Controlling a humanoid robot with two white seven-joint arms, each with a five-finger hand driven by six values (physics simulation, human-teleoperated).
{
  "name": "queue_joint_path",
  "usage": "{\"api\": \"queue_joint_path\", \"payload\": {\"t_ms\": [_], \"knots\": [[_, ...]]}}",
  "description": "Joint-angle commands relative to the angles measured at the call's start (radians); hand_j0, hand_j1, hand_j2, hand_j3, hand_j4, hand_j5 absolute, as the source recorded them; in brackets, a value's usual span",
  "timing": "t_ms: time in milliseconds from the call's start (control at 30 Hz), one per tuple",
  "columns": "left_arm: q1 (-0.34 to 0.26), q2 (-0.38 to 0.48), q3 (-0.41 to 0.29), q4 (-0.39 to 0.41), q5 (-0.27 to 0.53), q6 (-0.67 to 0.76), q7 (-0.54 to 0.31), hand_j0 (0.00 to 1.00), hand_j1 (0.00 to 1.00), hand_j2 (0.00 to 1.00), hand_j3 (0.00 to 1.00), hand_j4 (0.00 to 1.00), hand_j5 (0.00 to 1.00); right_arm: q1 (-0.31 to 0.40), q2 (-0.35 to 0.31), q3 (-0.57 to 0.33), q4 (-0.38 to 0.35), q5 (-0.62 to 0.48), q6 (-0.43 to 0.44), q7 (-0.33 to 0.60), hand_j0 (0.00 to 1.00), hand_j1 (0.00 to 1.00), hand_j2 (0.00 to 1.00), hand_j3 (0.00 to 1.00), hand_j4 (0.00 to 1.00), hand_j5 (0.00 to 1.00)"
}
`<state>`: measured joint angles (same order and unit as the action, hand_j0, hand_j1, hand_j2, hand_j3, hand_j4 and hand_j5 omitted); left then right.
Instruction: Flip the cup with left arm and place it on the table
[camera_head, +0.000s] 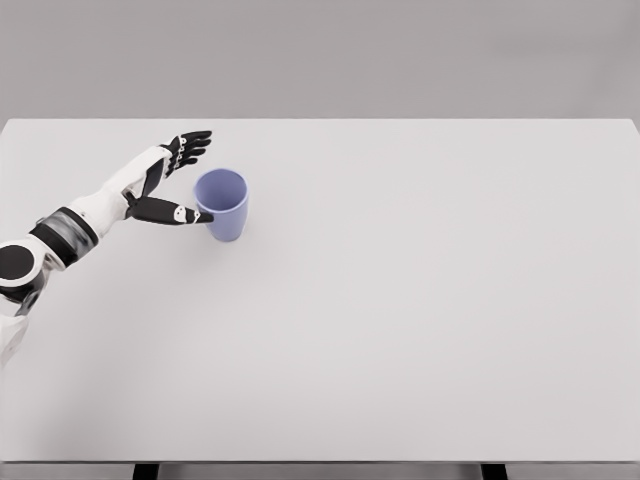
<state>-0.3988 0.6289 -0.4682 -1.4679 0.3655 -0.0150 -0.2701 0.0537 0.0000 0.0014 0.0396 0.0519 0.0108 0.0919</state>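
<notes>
A plain grey wall stands behind a white table (400, 330) that fills most of your view, its near edge running along the bottom of the picture.

Locate the left arm (80, 225): it enters at the lower left and reaches toward the far left corner of the table. The left hand (172, 180) is released and grasps nothing. Its fingers (190, 145) are spread and point away toward the far edge. The thumb (170, 212) is extended to the side, and its tip meets the wall of the cup on the side facing the left edge; you cannot tell from this view how firmly it presses.

The cup (224, 205) is blue-violet and stands upright on the table, mouth upward, rim open to you. It sits in the far left quarter of the table, just beside the hand, nearer the far edge than the near edge.
</notes>
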Motion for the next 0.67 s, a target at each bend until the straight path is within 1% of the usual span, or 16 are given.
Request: {"api": "queue_joint_path", "payload": {"t_ms": [0,133,167,200,267,333,400,433,500,633], "knots": [[0.0,0.009,0.0,-0.003,0.001,-0.005,0.0,1.0,1.0,1.0,1.0,1.0,1.0,0.0,0.0,0.0,0.0,0.0,0.0,0.0,1.0,1.0,1.0,1.0,1.0,1.0],[-0.003,0.014,0.002,-0.015,-0.002,-0.008,0.0,1.0,1.0,1.0,1.0,1.0,1.0,0.0,0.0,0.0,0.0,0.0,0.0,0.0,1.0,1.0,1.0,1.0,1.0,1.0],[-0.003,0.023,0.003,-0.031,-0.008,-0.008,0.0,1.0,1.0,1.0,1.0,1.0,1.0,0.0,0.0,0.0,0.0,0.0,0.0,0.0,1.0,1.0,1.0,1.0,1.0,1.0],[-0.003,0.044,0.003,-0.034,-0.008,-0.008,0.0,1.0,1.0,1.0,1.0,1.0,1.0,0.0,0.0,0.0,0.0,0.0,0.0,0.0,1.0,1.0,1.0,1.0,1.0,1.0],[0.0,0.1,0.005,-0.069,-0.008,-0.005,0.0,1.0,1.0,1.0,1.0,1.0,1.0,0.0,0.0,0.0,0.0,0.0,0.0,0.0,1.0,1.0,1.0,1.0,1.0,1.0],[0.008,0.15,0.036,-0.091,-0.007,-0.002,0.0,1.0,1.0,1.0,1.0,1.0,1.0,0.0,0.0,0.0,0.0,0.0,0.0,0.0,1.0,1.0,1.0,1.0,1.0,1.0],[0.014,0.167,0.043,-0.104,-0.007,0.003,0.0,1.0,1.0,1.0,1.0,1.0,1.0,0.0,0.0,0.0,0.0,0.0,0.0,0.0,1.0,1.0,1.0,1.0,1.0,1.0],[0.02,0.18,0.062,-0.109,-0.008,0.003,0.0,1.0,1.0,1.0,1.0,1.0,1.0,0.0,0.0,0.0,0.0,0.0,0.0,0.0,1.0,1.0,1.0,1.0,1.0,1.0],[0.028,0.186,0.071,-0.115,-0.007,0.003,0.0,1.0,1.0,1.0,1.0,1.0,1.0,0.0,0.0,0.0,0.0,0.0,0.0,0.0,1.0,1.0,1.0,1.0,1.0,1.0],[0.052,0.198,0.118,-0.124,-0.007,0.003,0.0,1.0,1.0,1.0,1.0,1.0,1.0,0.0,0.0,0.0,0.0,0.0,0.0,0.0,1.0,1.0,1.0,1.0,1.0,1.0]]}}
